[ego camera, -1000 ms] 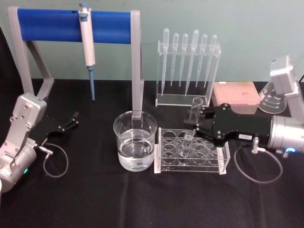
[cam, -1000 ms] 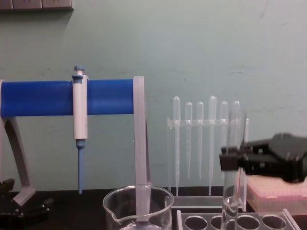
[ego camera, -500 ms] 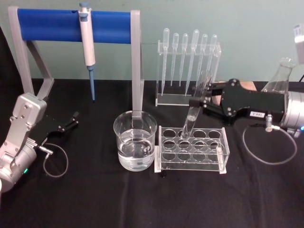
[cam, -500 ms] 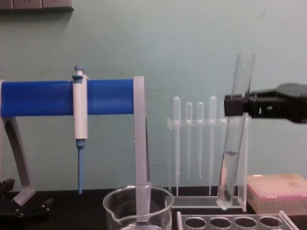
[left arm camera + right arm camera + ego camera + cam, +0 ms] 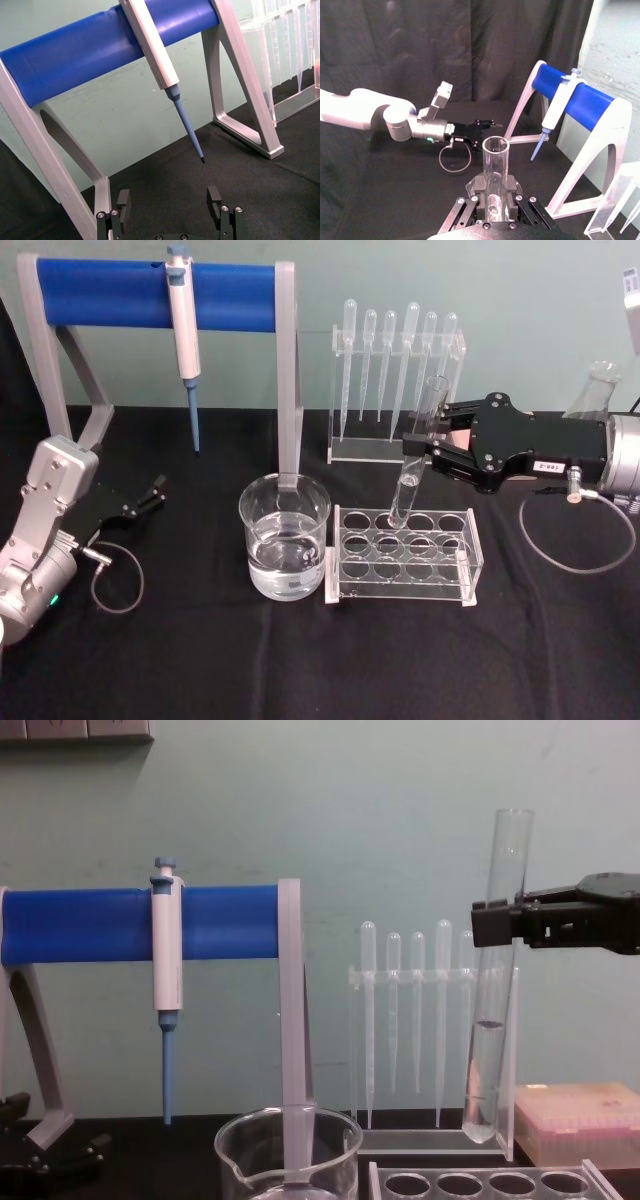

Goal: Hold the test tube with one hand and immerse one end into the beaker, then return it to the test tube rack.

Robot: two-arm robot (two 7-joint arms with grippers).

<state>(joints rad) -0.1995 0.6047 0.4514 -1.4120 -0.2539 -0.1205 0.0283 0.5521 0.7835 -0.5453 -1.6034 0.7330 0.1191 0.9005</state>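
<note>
Test tube (image 5: 487, 1050) part-filled, beaker (image 5: 252, 540) perhaps half-full

Clear test tube (image 5: 405, 490) with a little liquid hanging near-upright above rack (image 5: 404, 587), right end effector (image 5: 428, 447) gripping it, part-filled beaker (image 5: 285, 540) standing beside rack

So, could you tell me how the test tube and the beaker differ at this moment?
The test tube is long and narrow; the beaker is short and far wider. The test tube hangs near upright above the rack, clamped in the right gripper; the beaker stands on the table beside the rack, untouched. Both are clear glass, partly filled with clear liquid. The left gripper lies parked at far left.
</note>
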